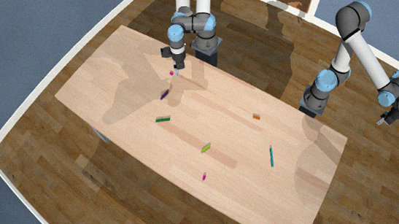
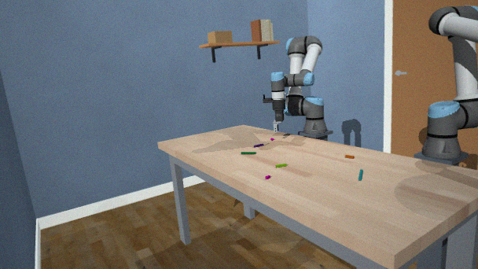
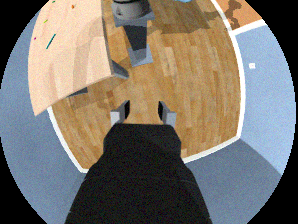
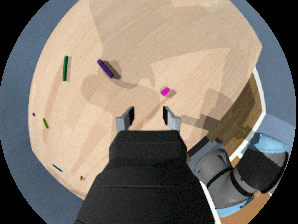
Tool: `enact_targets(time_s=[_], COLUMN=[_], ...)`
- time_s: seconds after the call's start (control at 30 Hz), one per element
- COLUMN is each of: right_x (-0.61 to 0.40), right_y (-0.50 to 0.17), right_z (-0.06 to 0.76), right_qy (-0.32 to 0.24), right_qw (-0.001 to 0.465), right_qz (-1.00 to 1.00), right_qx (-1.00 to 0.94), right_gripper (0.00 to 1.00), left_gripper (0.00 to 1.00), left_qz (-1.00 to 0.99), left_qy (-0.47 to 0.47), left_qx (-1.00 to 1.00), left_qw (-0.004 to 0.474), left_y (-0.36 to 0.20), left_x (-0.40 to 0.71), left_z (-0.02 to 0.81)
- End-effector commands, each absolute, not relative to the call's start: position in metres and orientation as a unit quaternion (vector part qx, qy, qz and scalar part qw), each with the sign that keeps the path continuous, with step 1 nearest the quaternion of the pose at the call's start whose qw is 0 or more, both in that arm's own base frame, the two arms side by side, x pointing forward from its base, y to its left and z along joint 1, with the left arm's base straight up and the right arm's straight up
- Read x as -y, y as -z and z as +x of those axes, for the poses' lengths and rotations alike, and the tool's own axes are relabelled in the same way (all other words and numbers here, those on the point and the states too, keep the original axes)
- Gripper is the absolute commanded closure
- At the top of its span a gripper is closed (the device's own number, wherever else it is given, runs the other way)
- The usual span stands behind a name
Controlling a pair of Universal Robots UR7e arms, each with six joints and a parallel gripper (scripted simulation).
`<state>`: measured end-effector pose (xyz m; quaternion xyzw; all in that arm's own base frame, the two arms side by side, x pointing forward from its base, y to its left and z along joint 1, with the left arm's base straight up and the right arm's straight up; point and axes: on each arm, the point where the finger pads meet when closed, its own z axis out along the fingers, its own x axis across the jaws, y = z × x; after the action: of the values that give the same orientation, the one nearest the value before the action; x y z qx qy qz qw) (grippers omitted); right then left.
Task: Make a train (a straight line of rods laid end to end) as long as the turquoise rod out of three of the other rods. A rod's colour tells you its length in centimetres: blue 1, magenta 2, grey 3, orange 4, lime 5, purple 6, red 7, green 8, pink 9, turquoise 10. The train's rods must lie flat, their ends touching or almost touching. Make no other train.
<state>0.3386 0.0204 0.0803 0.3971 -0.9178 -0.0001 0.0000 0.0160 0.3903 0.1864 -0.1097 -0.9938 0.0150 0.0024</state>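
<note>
1. The right claw (image 1: 177,73) (image 2: 276,127) (image 4: 148,112) is wide open and it holds nothing. It hangs above the far left part of the table (image 1: 245,196) (image 2: 314,200) (image 3: 92,70) (image 4: 200,30), pointing down, and it touches no rod.
2. The left claw (image 1: 380,121) (image 3: 144,106) is also wide open, with nothing between its fingers. It is beyond the right end of the table, above the floor (image 1: 376,181) (image 3: 175,85).
3. The turquoise rod (image 1: 272,156) (image 2: 361,175) (image 3: 51,41) (image 4: 57,168) lies flat on the right part of the table. It is thin and straight.
4. The orange rod (image 1: 256,116) (image 2: 349,156) (image 4: 82,178) lies on the far side from the turquoise one, apart from it.
5. The lime rod (image 1: 206,148) (image 2: 281,165) (image 4: 45,123) lies around the middle, and one small magenta rod (image 1: 204,177) (image 2: 268,177) (image 4: 34,114) lies nearer than it.
6. The green rod (image 1: 163,119) (image 2: 248,153) (image 4: 65,68) and the purple rod (image 1: 164,94) (image 2: 259,145) (image 4: 105,68) lie to the left, the purple one farther.
7. A second magenta rod (image 1: 171,73) (image 2: 272,139) (image 4: 165,91) is at the far left, near the right claw.
8. All these rods lie separate, so no train is made.
</note>
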Motion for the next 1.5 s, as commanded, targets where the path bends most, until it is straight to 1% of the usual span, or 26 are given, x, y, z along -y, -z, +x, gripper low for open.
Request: enact_targets(time_s=[0.0,0.33,0.87,1.13,1.47], right_x=[-0.021,-0.021,-0.025,-0.036,-0.073], right_y=[-0.081,-0.081,-0.083,-0.09,-0.107], right_z=[0.339,0.339,0.345,0.358,0.402], right_qy=[0.0,0.0,0.0,0.0,0.0], right_qw=[-0.001,-0.001,-0.001,-0.001,-0.001], right_qz=[0.397,0.397,0.412,0.447,0.557], right_qx=[0.918,0.918,0.911,0.894,0.831], right_gripper=[0.0,0.0,0.0,0.0,0.0], left_gripper=[0.0,0.0,0.0,0.0,0.0], left_qz=[-0.053,0.014,0.021,0.021,0.021], left_qy=[-0.008,-0.001,0.0,0.0,0.0], left_qx=[0.999,1.0,1.0,1.0,1.0], left_qw=[0.002,0.0,0.0,0.0,0.0], left_y=[-0.187,-0.187,-0.187,-0.187,-0.187], left_x=[-0.397,-0.403,-0.404,-0.404,-0.404], left_z=[0.003,-0.015,-0.017,-0.017,-0.017])
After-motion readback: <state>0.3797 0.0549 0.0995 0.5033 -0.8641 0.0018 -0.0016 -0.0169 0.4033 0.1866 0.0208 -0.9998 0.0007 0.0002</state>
